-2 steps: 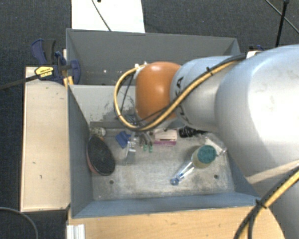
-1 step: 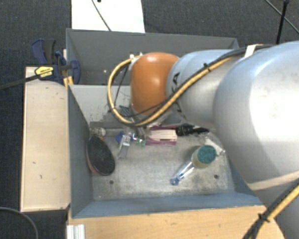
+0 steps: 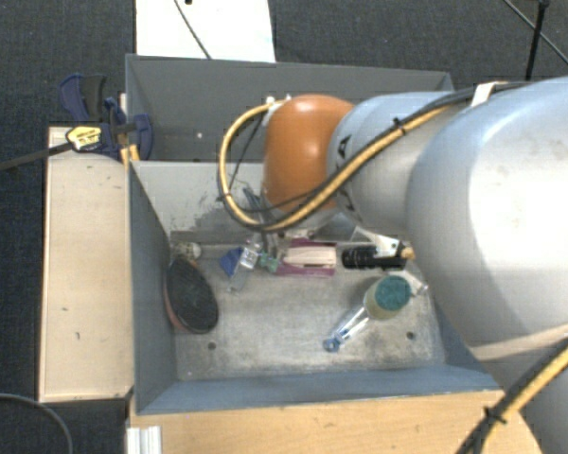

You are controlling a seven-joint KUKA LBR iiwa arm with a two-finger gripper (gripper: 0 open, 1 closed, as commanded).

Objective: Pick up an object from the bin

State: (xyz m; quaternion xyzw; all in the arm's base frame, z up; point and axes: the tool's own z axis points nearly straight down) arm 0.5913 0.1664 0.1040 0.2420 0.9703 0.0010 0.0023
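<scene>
My gripper point(image 3: 261, 255) is low at the back of the bin, just under the orange wrist cover. It sits between a small blue thing point(image 3: 230, 263) on its left and a flat pink and purple box point(image 3: 310, 256) on its right, close to both. Nothing can be made out in its grasp. A black oval brush point(image 3: 190, 296) lies further left, against the bin's left wall.
Right of the box lies a black tube with a white label point(image 3: 371, 255). A round teal-topped piece point(image 3: 390, 296) and a clear blue-tipped stick point(image 3: 345, 332) lie at the front right. A small metal bit point(image 3: 186, 250) rests at the back left. The arm covers the bin's right side.
</scene>
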